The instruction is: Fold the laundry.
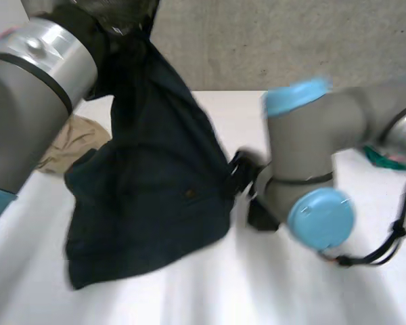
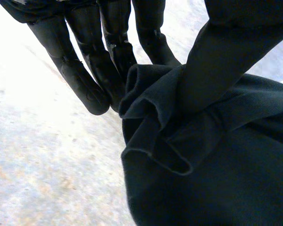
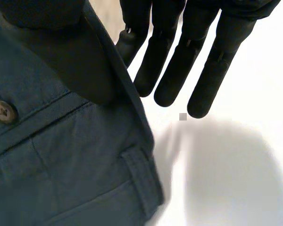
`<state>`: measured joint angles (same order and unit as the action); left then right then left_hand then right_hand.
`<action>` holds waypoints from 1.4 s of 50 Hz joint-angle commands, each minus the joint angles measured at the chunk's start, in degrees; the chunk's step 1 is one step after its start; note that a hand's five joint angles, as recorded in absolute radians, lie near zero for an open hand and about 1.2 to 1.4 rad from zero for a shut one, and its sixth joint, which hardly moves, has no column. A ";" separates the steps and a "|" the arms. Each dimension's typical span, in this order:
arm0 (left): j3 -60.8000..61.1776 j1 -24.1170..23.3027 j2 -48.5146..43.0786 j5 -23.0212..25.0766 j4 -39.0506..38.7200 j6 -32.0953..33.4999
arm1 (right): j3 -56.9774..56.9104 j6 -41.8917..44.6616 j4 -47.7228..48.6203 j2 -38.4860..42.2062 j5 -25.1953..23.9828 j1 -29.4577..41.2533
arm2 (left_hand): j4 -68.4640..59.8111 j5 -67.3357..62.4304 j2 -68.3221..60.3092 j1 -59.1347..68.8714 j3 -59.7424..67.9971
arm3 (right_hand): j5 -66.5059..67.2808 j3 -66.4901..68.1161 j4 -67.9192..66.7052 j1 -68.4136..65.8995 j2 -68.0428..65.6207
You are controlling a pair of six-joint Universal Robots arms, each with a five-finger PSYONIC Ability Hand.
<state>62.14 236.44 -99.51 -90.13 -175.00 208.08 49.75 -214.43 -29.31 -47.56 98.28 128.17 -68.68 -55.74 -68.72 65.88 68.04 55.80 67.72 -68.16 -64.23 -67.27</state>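
One dark garment, with one button showing on it. One tan cloth. One green item, kind can't tell. One white bench. Two arms: left arm, right arm. Two hands: left hand, right hand.

The garment is showing as matt, dark woven cloth, its button looking dull. On it, the left hand and right hand are looking like matt black plastic. Under the garment the table is gleaming white and smooth; beside the garment a tan cloth is lying soft and crumpled.
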 commanded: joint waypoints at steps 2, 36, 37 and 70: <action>-3.25 1.66 1.95 -1.98 -2.19 -3.73 | -1.58 25.18 8.91 -15.98 -3.62 -6.71 | -11.32 -14.26 -11.28 14.12 11.96 | 14.20 12.28 -11.84 -15.77 -12.73; 8.80 7.11 -19.57 1.45 -0.78 -4.44 | 1.76 56.31 3.02 -4.49 -13.56 -8.38 | -11.32 -14.26 -11.28 14.12 11.96 | 14.20 12.28 -11.84 -15.77 -12.73; 5.13 7.63 -21.50 1.71 -0.96 -4.09 | -1.12 56.57 4.77 -1.95 -12.16 -8.21 | -11.32 -14.26 -11.28 14.12 11.96 | 14.20 12.28 -11.84 -15.77 -12.73; 6.65 9.48 -18.35 5.93 -34.45 -13.32 | -7.76 63.69 41.45 1.68 -11.18 -9.87 | -11.32 -14.26 -11.28 14.12 11.96 | 14.20 12.28 -11.84 -15.77 -12.73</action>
<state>51.64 246.09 -120.32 -85.13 -210.78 193.52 30.73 -151.09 20.45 -43.40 88.30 119.56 -68.72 -56.34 -68.78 65.88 68.05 57.42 68.30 -68.63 -64.23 -67.27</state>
